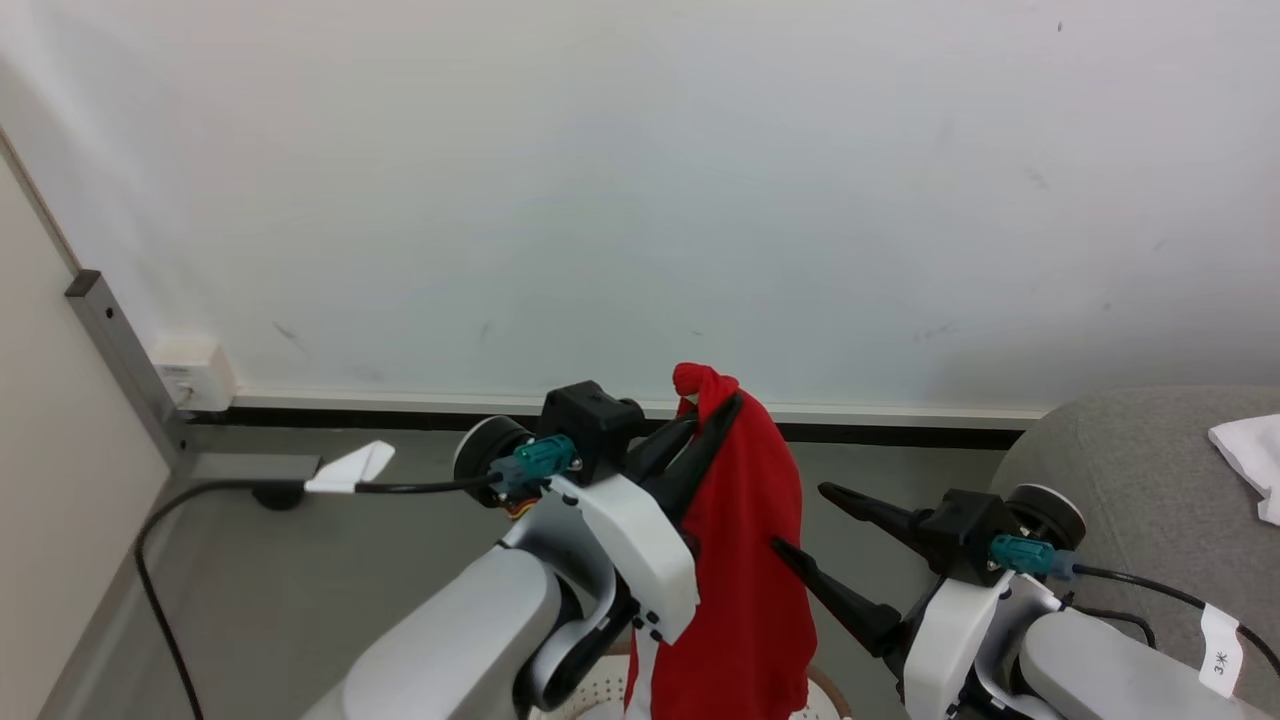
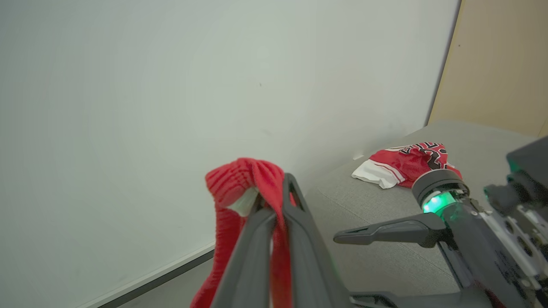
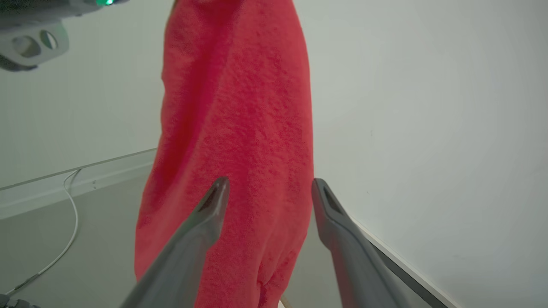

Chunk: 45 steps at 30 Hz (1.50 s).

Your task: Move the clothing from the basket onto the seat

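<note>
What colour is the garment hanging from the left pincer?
The garment is red, clearest in the right wrist view.

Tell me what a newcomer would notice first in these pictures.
The red garment strikes first: it hangs mid-picture in the head view, pinched at its top by the left gripper. The right gripper stands open just beside it. On the grey seat, at the right of the left wrist view, lies a red-and-white jersey.

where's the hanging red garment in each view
Head view: red garment hangs lower centre from the left gripper.
Left wrist view: bunched at lower centre, over that gripper's fingers.
Right wrist view: centre, top to bottom, beyond the right gripper.
Shared landmark: the white wall.
</note>
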Tool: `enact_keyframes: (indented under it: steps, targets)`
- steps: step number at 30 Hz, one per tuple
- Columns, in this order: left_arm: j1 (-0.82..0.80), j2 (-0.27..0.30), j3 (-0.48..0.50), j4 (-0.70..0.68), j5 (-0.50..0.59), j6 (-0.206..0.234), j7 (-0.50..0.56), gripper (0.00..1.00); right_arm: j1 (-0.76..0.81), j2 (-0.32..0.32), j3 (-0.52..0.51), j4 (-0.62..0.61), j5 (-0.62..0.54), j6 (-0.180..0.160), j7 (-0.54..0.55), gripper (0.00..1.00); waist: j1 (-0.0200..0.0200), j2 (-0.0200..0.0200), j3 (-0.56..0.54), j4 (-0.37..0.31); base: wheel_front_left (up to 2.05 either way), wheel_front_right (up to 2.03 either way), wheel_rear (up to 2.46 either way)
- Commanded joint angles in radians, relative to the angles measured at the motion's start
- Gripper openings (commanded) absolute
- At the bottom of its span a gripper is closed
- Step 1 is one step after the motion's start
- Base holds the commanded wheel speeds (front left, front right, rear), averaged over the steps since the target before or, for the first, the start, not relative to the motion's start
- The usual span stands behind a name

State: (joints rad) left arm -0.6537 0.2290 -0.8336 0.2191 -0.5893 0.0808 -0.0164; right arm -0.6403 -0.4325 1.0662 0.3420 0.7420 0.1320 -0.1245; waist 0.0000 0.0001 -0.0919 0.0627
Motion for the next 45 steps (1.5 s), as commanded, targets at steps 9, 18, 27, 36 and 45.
enact_keyframes:
  steps: [9, 18, 27, 36, 45]
  targets:
    - [-0.015, -0.038, -0.033, -0.027, -0.021, -0.029, 0.007, 0.00, -0.147, 0.057, 0.188, 0.165, 0.140, -0.003, -0.060, 1.00, 0.0000, -0.0001, -0.003, 0.018, 0.00, 0.00, 0.00]
    - [-0.006, -0.036, -0.029, -0.023, -0.036, -0.030, 0.005, 0.00, -0.107, 0.137, 0.211, 0.204, 0.244, -0.003, -0.113, 0.00, 0.0000, -0.0001, -0.002, 0.025, 0.00, 0.00, 0.00]
    - [0.009, -0.016, -0.009, 0.001, -0.043, -0.010, -0.020, 0.34, -0.127, 0.096, 0.212, 0.187, 0.290, -0.003, -0.134, 0.00, 0.0000, -0.0001, 0.001, 0.003, 0.00, 0.00, 0.00]
    - [0.013, -0.013, -0.032, 0.027, -0.049, -0.017, 0.007, 1.00, -0.156, 0.062, 0.201, 0.196, 0.317, -0.003, -0.141, 0.00, 0.0000, -0.0001, 0.001, -0.012, 0.00, 0.00, 0.00]
    - [0.007, -0.007, -0.035, 0.032, -0.049, -0.012, 0.010, 1.00, -0.143, 0.040, 0.139, 0.193, 0.299, -0.003, -0.141, 0.00, 0.0000, -0.0001, -0.002, -0.015, 0.00, 0.00, 0.00]
